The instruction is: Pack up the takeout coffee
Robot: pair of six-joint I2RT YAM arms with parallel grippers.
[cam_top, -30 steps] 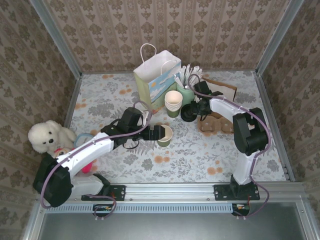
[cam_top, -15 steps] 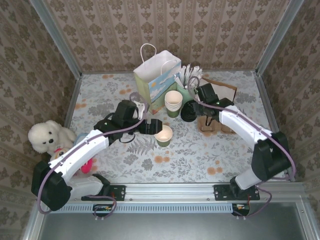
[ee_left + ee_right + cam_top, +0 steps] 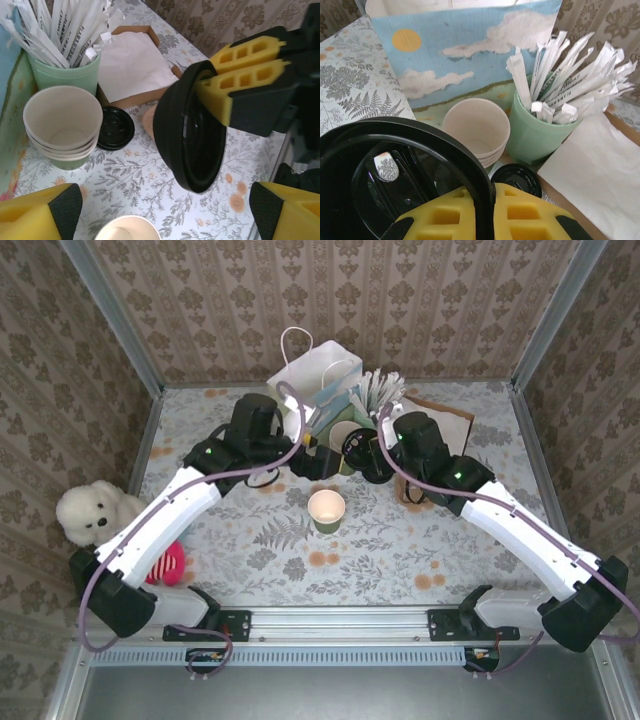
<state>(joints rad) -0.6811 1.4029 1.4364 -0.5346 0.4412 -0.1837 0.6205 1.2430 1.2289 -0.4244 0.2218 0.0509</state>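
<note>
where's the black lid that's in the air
Left wrist view: the black lid is pinched by its rim in the right claw, held in the air beside the stack of cups.

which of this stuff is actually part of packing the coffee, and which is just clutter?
Job:
- single green cup, lidless
- black lid, pinched by the right gripper
- paper bag, probably the destination

Lying about:
- stack of cups
- cup of wrapped sticks
- napkins
- spare lid on the table
- teddy bear
</note>
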